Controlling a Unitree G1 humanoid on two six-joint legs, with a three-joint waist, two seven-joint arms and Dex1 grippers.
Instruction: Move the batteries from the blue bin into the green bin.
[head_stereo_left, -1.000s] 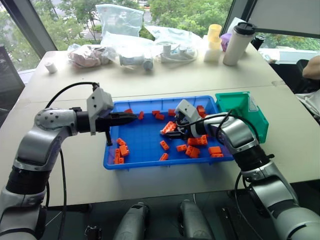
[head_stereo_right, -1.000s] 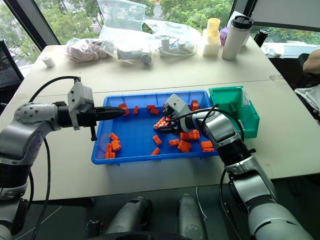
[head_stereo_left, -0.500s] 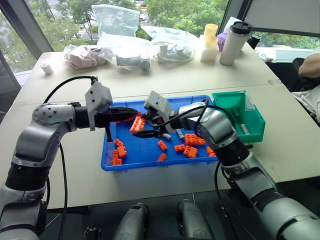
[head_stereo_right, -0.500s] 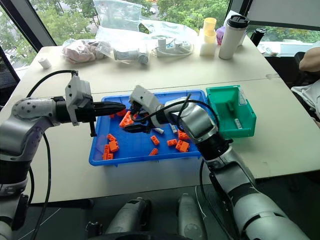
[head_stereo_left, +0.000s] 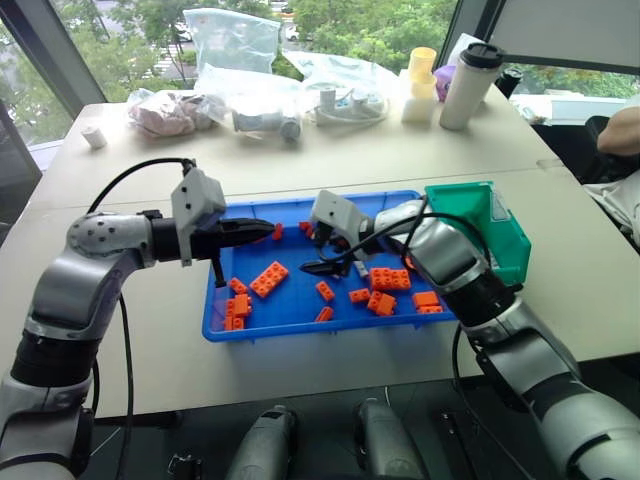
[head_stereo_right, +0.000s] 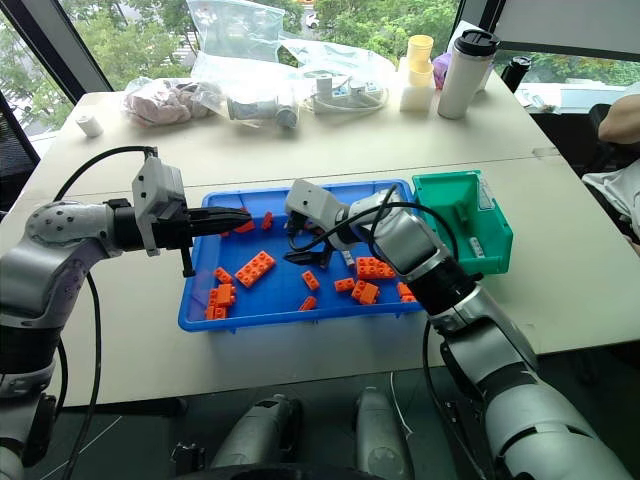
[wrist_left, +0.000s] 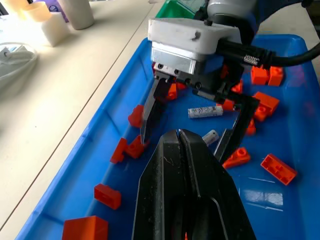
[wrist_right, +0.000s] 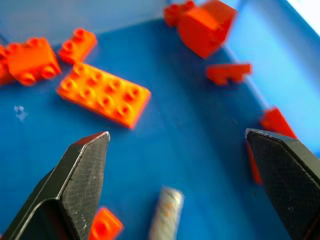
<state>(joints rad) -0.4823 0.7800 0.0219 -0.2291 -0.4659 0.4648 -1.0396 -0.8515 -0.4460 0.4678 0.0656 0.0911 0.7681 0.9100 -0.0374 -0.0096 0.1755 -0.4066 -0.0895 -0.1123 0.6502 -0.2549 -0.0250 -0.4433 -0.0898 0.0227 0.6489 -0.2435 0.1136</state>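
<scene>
The right gripper (wrist_left: 195, 120) hangs over the middle of the blue bin (head_stereo_left: 290, 318) with its two fingers spread wide and nothing between them. Two batteries lie on the blue floor right below it: one battery (wrist_left: 205, 110) with a label lies flat, and a second battery (wrist_left: 210, 135) lies close by, with one end showing. They look small, hard, smooth and light, so I think they will roll or slip away from a poor pinch. The best place to hold one is likely across its middle, with a finger on each long side. Orange bricks (head_stereo_left: 263, 279) lie all around, and some sit close to the batteries, so a finger may bump them. The left gripper (head_stereo_left: 262, 229) hovers over the bin's left part, pinched together and holding nothing. The green bin (head_stereo_left: 478, 222) stands touching the blue bin's right end. Something pale lies inside it, but I cannot tell what. More batteries may hide under the arm or the bricks.
</scene>
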